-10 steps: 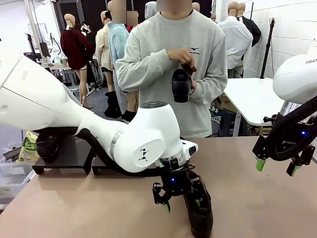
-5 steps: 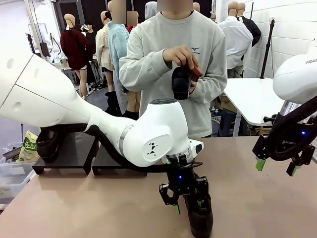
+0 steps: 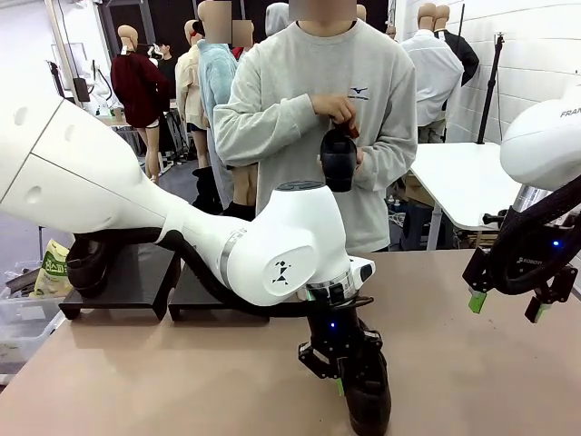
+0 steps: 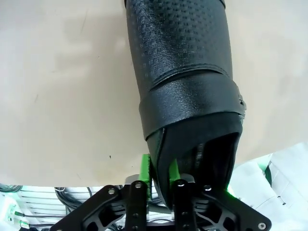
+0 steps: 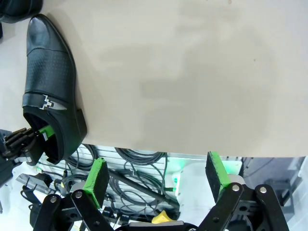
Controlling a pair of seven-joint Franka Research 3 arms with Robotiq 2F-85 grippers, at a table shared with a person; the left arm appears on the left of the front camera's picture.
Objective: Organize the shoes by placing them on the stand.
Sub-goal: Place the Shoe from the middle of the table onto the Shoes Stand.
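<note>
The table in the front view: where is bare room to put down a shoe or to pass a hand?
Bare table lies between the stands and the near edge, and between the shoe and the open right gripper. Crowded at the middle: the left gripper pinches that shoe's side wall.

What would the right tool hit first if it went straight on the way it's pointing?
Probably the bare table, near its edge; the open right tool points down at it, with the shoe off to one side.
</note>
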